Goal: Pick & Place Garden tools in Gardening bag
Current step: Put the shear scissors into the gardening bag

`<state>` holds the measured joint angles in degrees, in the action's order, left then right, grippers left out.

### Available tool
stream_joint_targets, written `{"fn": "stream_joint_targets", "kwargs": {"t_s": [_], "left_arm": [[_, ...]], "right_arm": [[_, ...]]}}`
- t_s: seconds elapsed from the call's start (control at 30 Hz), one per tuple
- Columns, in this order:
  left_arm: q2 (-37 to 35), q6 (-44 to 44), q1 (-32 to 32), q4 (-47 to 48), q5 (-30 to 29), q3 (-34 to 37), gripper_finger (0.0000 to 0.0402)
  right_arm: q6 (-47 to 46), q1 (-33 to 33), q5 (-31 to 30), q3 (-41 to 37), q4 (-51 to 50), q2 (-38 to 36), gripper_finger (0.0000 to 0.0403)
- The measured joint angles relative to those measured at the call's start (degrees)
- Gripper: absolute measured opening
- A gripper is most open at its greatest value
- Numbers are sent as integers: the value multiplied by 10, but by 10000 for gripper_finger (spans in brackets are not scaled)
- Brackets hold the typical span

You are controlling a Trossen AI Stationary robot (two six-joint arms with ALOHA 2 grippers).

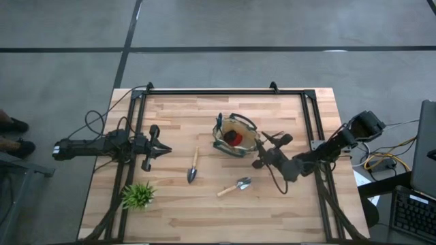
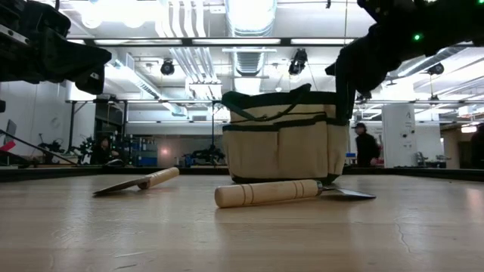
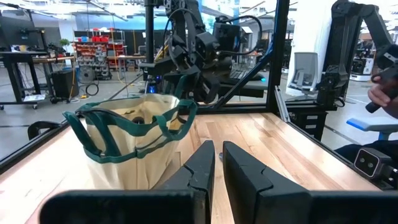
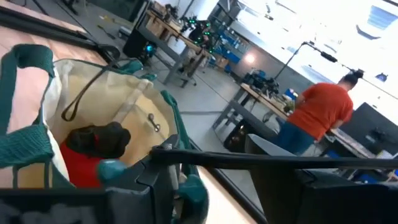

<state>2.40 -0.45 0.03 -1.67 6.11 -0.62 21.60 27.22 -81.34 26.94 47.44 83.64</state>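
Canvas bag (image 1: 235, 136) sits just ahead of the right pincer (image 1: 259, 151), whose wrist camera shows a red tool (image 4: 84, 163) inside; its grip cannot be told. Left pincer (image 1: 165, 149) waits clenched, two trowels (image 1: 193, 167) (image 1: 235, 186) between them on the tabletop (image 1: 204, 218).

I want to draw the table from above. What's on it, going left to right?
Plant → left gripper → first trowel → bag and second trowel → right gripper.

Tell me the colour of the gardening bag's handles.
Dark green loop handles on the tan gardening bag, clearest in the left wrist view.
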Motion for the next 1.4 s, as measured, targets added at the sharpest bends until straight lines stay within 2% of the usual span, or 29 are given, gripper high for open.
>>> {"fn": "stream_joint_targets", "kwargs": {"t_s": [0.23, 0.57, 0.77, 0.93, 1.1, 1.4], "left_arm": [[0, 0, 0, 0, 0, 0, 37], [0, 0, 0, 0, 0, 0, 37], [0, 0, 0, 0, 0, 0, 37], [0, 0, 0, 0, 0, 0, 37], [0, 0, 0, 0, 0, 0, 37], [0, 0, 0, 0, 0, 0, 37]], "right_arm": [[-13, 0, 3, 0, -26, -1, 218], [11, 3, 3, 7, -23, -28, 241], [-31, 7, 4, 6, -47, -28, 246], [-115, 7, 18, 2, -116, -28, 247], [-184, 6, 30, 1, -144, -28, 254], [-157, 5, 24, 0, -138, -39, 251]]}}
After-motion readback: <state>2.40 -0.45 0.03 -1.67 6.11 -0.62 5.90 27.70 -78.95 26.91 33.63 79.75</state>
